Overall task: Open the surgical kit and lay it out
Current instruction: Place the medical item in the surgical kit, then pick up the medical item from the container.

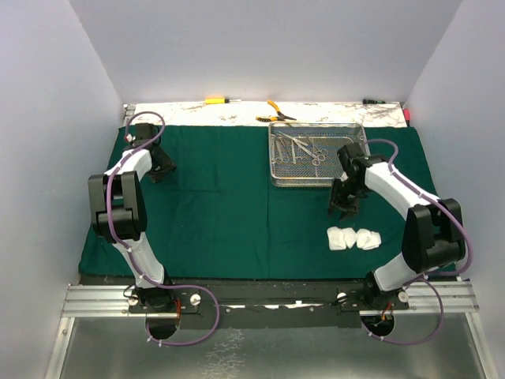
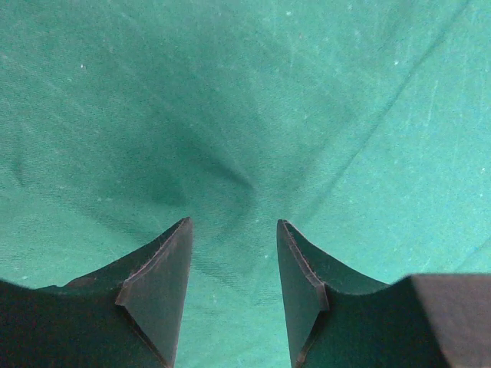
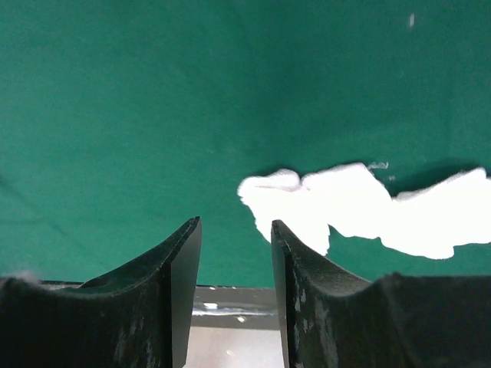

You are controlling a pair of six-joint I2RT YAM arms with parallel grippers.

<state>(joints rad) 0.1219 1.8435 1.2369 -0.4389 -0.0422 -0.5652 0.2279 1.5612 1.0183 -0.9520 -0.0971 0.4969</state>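
The work surface was a table enclosed by pale walls, with a white marbled strip along its far edge. The cloth (image 1: 213,213) lay unfolded and flat over most of the table, beneath both claws. The left claw (image 1: 162,167) hung over the far left part of the cloth, well apart from every instrument. Its jaws stood apart, gripping nothing, with only a shallow crease in the cloth ahead of its tips. The right claw (image 1: 345,207) hung over the right part of the cloth, its jaws likewise apart and gripping nothing. The tray (image 1: 316,183) sat on the cloth just beyond the right claw, on the far side. The gauze (image 1: 353,238) lay in a small cluster near the right claw, on the side toward the arm's base and clear of the fingers. The clamps (image 1: 304,150) lay loose inside the tray. The pliers (image 1: 276,112) rested on the strip just past the tray's far rim. The screwdriver (image 1: 217,100) lay farther left on the strip, well apart from both claws.
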